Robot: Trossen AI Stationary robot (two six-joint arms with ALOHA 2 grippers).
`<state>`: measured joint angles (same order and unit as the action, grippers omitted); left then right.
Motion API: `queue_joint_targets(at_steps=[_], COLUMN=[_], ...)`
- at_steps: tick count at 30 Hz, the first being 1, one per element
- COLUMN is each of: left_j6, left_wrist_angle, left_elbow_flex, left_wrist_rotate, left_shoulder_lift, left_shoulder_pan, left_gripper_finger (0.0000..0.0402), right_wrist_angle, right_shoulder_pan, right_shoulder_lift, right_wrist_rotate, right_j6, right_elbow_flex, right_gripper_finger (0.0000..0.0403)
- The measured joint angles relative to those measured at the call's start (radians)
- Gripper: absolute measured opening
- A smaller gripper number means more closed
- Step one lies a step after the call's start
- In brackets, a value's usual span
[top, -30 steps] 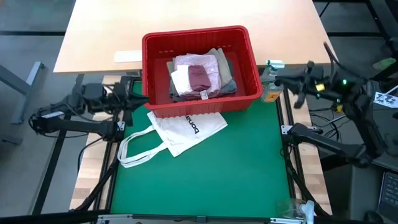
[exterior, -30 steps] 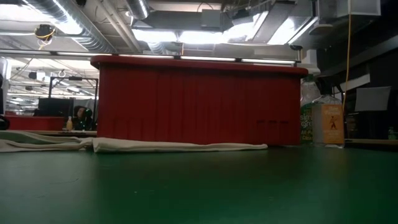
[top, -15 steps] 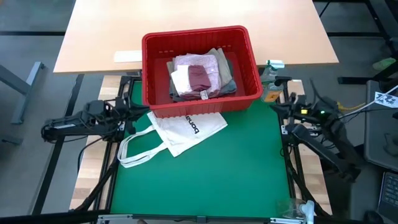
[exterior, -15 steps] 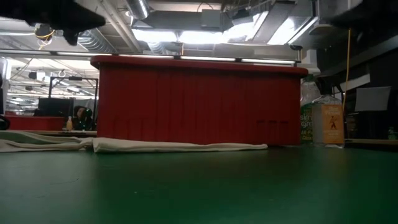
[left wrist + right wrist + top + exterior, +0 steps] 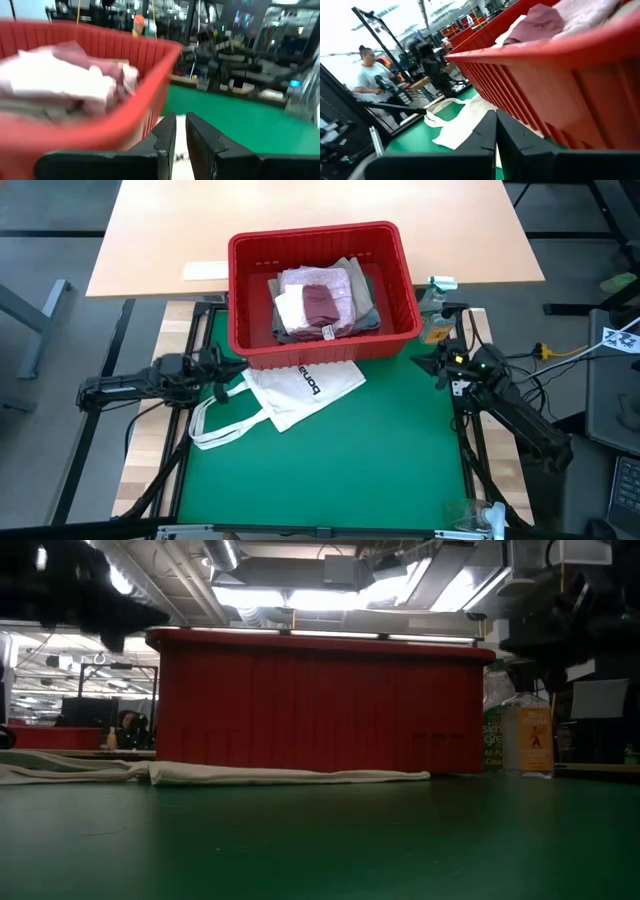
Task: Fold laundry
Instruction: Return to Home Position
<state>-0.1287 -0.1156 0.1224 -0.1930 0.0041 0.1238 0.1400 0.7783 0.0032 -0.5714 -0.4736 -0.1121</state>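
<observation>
- Laundry, a stack of folded soft cloth garments (image 5: 318, 300), is lying inside the red plastic slotted basket (image 5: 330, 348), which is sitting at 12 o'clock on the green table mat (image 5: 350, 460).
- On top of that stack, a maroon piece (image 5: 322, 305) is resting on a mottled pink garment (image 5: 325, 280). A small white piece (image 5: 290, 310) is touching it at 9 o'clock, and dark grey-green cloth (image 5: 368, 305) is showing at 3 o'clock.
- The white cloth tote bag with black lettering (image 5: 300, 392) is lying flat on the mat just beside the basket's near wall, at 7 o'clock from it, its loop handles trailing toward 8 o'clock.
- The left gripper (image 5: 232, 367) is hovering at 9 o'clock by the mat's edge, just beside the tote's corner, pointing toward 3 o'clock. Its wrist view is showing its two dark fingers (image 5: 165, 140) drawn almost together with nothing between them.
- The right gripper (image 5: 438, 366) is hanging at 3 o'clock by the mat's edge, apart from the basket, pointing toward 9 o'clock. Its fingers (image 5: 487, 132) are pressing together and holding nothing.
- A clear bottle with an orange label (image 5: 435, 330) is standing just beside the basket's 3 o'clock wall.
</observation>
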Motion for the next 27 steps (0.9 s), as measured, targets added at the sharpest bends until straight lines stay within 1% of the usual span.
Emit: queue_joint_targets(at_steps=[5, 10, 14, 18, 22, 27], left_j6=[-0.004, 0.006, 0.008, 0.008, 0.008, 0.008], left_wrist_angle=[0.157, 0.163, 0.161, 0.161, 0.16, 0.16], left_elbow_flex=[-0.115, -0.115, -0.115, -0.115, -0.115, -0.115], left_wrist_rotate=[0.001, 0.004, 0.001, 0.001, 0.001, 0.001], left_shoulder_lift=[-0.001, 0.006, 0.007, 0.009, 0.009, 0.009], left_shoulder_pan=[0.0, 0.0, 0.0, 0.0, 0.0, 0.0], left_gripper_finger=[0.0039, 0.0039, 0.0039, 0.0039, 0.0039, 0.0039], right_wrist_angle=[-0.109, -0.124, -0.166, -0.215, -0.2, -0.16], right_shoulder_pan=[0.0, -0.011, -0.104, -0.247, -0.394, -0.573], right_shoulder_lift=[0.0, 0.0, 0.0, 0.0, 0.002, 0.047], right_wrist_rotate=[-0.026, -0.041, 0.01, 0.137, 0.324, 0.559], right_j6=[-0.04, -0.028, -0.019, 0.035, 0.086, 0.1], right_elbow_flex=[0.066, 0.068, 0.083, 0.102, 0.104, 0.104], right_gripper_finger=[0.0005, 0.0005, 0.0005, 0.0005, 0.0005, 0.0005])
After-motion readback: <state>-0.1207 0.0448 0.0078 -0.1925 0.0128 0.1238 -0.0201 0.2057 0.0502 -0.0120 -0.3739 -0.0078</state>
